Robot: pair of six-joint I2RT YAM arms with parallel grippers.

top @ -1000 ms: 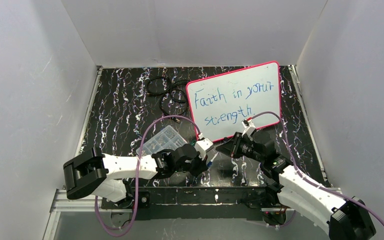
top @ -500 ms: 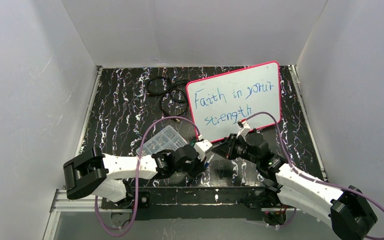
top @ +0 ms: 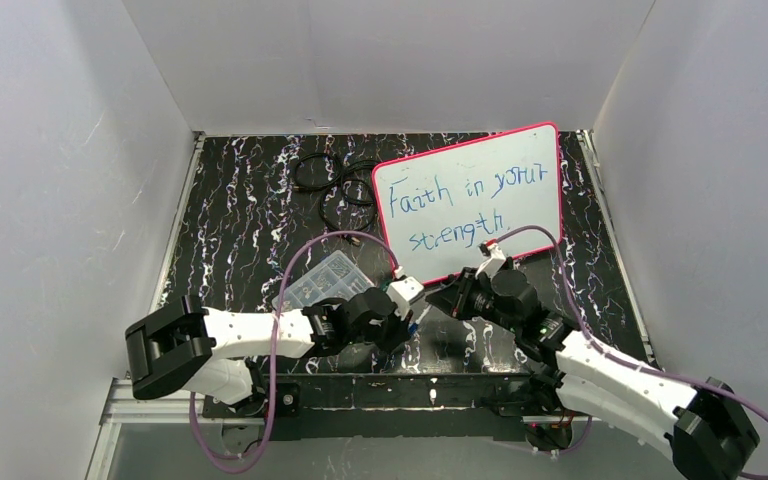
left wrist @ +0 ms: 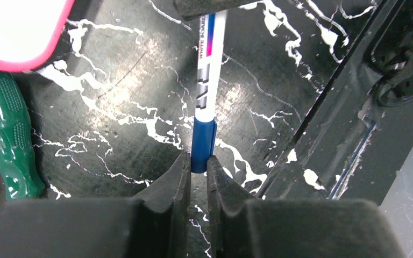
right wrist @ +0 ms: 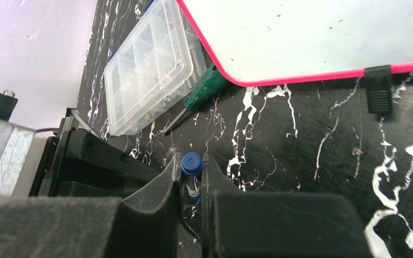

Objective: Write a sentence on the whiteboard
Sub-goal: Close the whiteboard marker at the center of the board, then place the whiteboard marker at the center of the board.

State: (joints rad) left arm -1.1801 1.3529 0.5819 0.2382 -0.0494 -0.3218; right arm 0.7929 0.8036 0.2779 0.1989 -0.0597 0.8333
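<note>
A black table (top: pixel 240 200) of marble look with white veins fills the floor of the scene. On its far right part lies the large flat rectangular whiteboard (top: pixel 535 210), glossy white with a thin pink-red frame, turned a little so that its near left corner points to the grippers. The blue handwritten sentence (top: pixel 465 205) stands on it in two lines, "Faith in your" above and "strength" below.

The two white and black arms reach from the near edge toward the middle and meet just near the board's near left corner. A clear plastic box (top: pixel 320 280) with small compartments lies left of this corner, and thin black cables (top: pixel 335 180) lie in loops at the far side, left of the board. A screwdriver (right wrist: pixel 201 91) with a green handle lies between the box and the board's frame. A small black clip (right wrist: pixel 379 91) sits on the near edge of the frame.

Between the arms is a thin white marker (left wrist: pixel 207 80) with a blue cap. The left gripper (left wrist: pixel 197 161) is closed narrowly on the blue cap end. The right gripper (right wrist: pixel 192 172) is closed tightly around the marker as well, a round blue end showing between its fingers
</note>
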